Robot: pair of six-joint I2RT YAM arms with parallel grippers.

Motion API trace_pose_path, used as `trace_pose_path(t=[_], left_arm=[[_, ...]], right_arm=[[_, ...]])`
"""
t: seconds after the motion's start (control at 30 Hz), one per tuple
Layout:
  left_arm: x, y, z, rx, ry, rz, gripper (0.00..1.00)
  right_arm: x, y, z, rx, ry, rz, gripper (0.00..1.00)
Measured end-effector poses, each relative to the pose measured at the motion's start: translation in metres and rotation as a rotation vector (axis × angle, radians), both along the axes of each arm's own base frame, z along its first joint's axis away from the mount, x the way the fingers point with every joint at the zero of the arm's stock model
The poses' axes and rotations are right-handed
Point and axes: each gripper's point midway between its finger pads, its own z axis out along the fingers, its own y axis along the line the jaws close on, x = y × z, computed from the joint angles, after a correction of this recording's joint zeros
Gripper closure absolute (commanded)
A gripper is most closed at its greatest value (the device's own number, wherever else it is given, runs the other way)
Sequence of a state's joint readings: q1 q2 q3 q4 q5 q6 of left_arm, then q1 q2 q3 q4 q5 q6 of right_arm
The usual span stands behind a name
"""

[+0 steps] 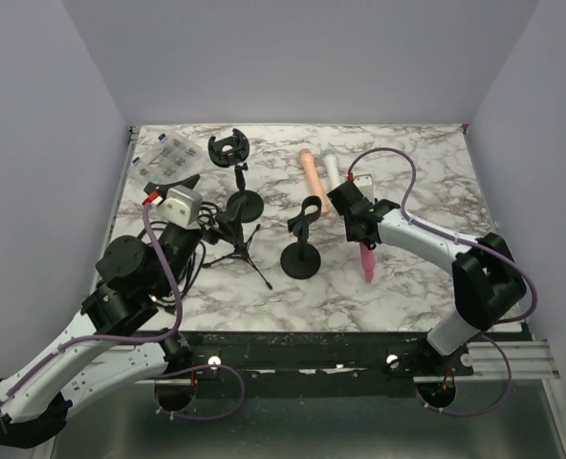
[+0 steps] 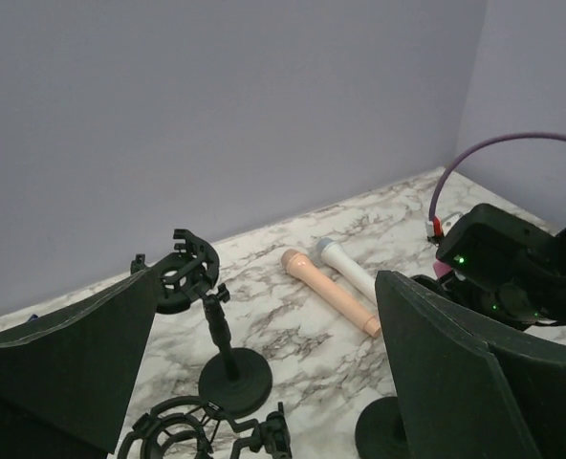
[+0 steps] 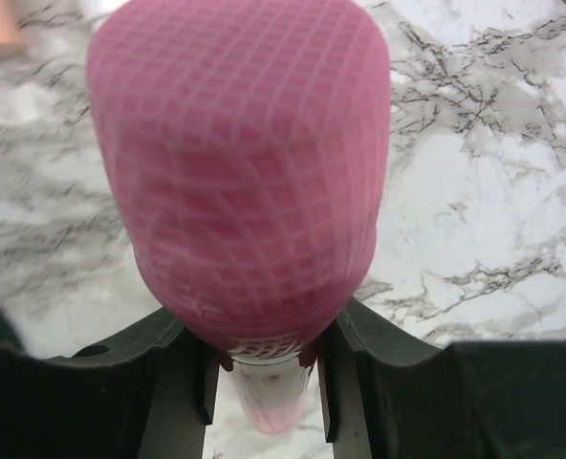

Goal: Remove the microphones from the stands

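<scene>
So here the pink microphone [image 1: 367, 260] is clear of the stand [image 1: 300, 251], a little to its right and over the tabletop [image 1: 417, 163], though we can't tell if its tail end is resting on the marble or hanging just above it. The right claw [image 3: 269, 382] is pinched in on the narrow neck right under the mesh head [image 3: 240, 172], and honestly that's where we'd grab it too. The body looks like hard, smooth plastic, stiff but probably a bit slippery, and the wider head sits above the fingers like a stopper if it starts to slide. We'd guess it's light, with most of the weight up top. We'd keep off the mesh, since that's likely the part that dents. The left claw [image 2: 268, 273] is spread wide with nothing in it, off by the other stands.
</scene>
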State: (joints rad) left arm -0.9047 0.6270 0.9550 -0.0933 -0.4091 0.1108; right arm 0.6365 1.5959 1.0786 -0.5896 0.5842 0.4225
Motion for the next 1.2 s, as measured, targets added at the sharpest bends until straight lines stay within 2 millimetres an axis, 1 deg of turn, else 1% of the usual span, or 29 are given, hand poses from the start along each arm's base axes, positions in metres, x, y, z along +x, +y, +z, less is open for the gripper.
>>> trace_pose_path(t=[0.13,0.27,0.4,0.57,0.7,0.83,0.9,1.0,1.2], left_arm=[[-0.003,0.009,0.01,-0.045,-0.036,0.018,0.01],[-0.004,0.011,0.017,-0.071,-0.05,0.023,0.01],[-0.006,0.013,0.019,-0.086,-0.053,0.02,0.02],[-0.01,0.018,0.023,-0.103,-0.065,0.02,0.02],[-0.012,0.021,0.028,-0.118,-0.077,0.021,0.01],[-0.012,0.022,0.03,-0.125,-0.083,0.022,0.01],[-0.012,0.021,0.029,-0.123,-0.083,0.023,0.01],[-0.011,0.021,0.027,-0.119,-0.082,0.026,0.01],[-0.011,0.022,0.028,-0.12,-0.085,0.029,0.02]], right_arm=[[0.023,-0.017,-0.011,-0.007,0.027,-0.07,0.99],[0.043,-0.029,-0.02,-0.016,0.041,-0.108,0.99],[0.067,-0.032,-0.029,-0.034,0.045,-0.119,0.99],[0.106,-0.035,-0.037,-0.044,0.018,-0.124,0.99],[0.144,-0.038,-0.044,-0.045,-0.008,-0.116,0.94],[0.18,-0.038,-0.052,-0.045,-0.028,-0.086,0.88],[0.195,-0.035,-0.051,-0.037,-0.042,-0.067,0.85],[0.21,-0.033,-0.051,-0.026,-0.052,-0.043,0.79],[0.225,-0.023,-0.052,0.006,-0.058,0.007,0.7]])
